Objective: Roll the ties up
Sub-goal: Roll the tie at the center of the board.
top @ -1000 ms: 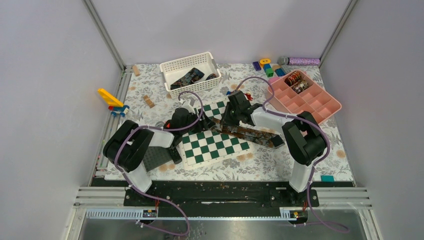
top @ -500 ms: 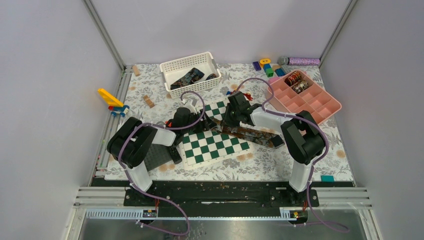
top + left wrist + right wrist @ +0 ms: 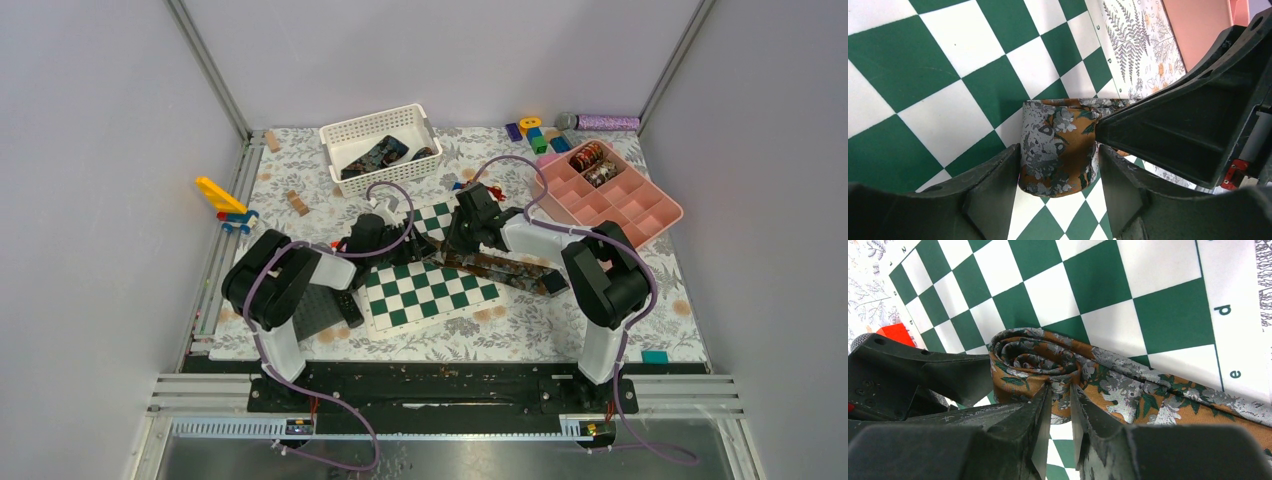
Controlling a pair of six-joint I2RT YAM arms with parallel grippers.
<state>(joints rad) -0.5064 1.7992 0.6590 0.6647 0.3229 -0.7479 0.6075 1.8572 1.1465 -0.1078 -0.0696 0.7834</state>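
Chessboard bears one tie; right jaws pinch it; left jaws spread.

The rolled end of the tie is set between the two fingers of the left gripper, on the chessboard. The right gripper is placed against the coil's other side, its fingertips pinched on the fabric where the coil meets the flat strip. Beyond these fingertips the board is spread; to their right the unrolled tie is laid out across the board's edge onto the table.
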